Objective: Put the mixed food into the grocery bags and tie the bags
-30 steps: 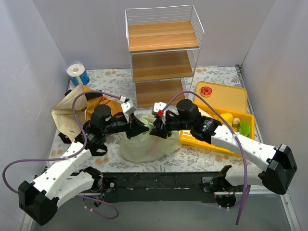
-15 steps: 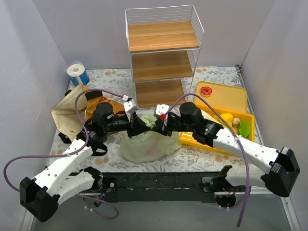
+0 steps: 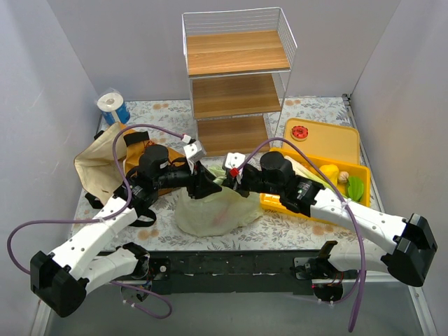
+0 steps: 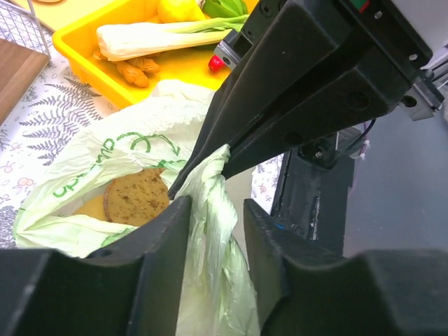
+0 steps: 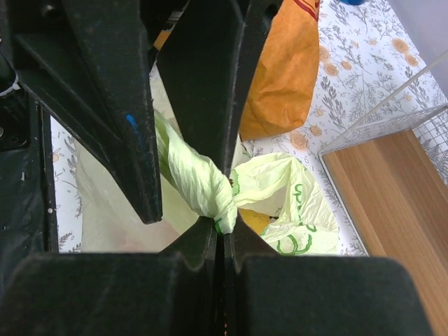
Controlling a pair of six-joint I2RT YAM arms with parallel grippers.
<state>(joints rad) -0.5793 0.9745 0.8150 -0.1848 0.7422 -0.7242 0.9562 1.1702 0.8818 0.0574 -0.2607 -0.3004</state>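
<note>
- The green plastic bag [image 3: 210, 213] slumps on the flowered table [image 3: 315, 108] at 6 o'clock from the wire rack [image 3: 238, 63], between the two arms
- A round brown food piece [image 4: 136, 196] shows through the bag's open mouth in the left wrist view
- One handle of the bag is pulled up into a twisted strip [image 5: 203, 185] that runs between both grippers
- The right gripper [image 5: 224, 225] comes in from 3 o'clock, its fingers pressed fully together on the end of that strip, right at the knot-like bunch
- The left gripper [image 4: 215, 210] comes in from 9 o'clock, tip to tip with the right one; its fingers stand partly apart, with the strip passing loosely between them and not pinched
- The brown bag [image 3: 98, 164] lies slumped at 10 o'clock from the green bag, its orange side facing the rack
- The yellow tray [image 4: 185, 64] sits at 3 o'clock from the green bag, partly under the right arm
- In the tray lie a leek [image 4: 150, 38], a lemon [image 4: 178, 10] and a green pepper [image 3: 355, 186]
</note>
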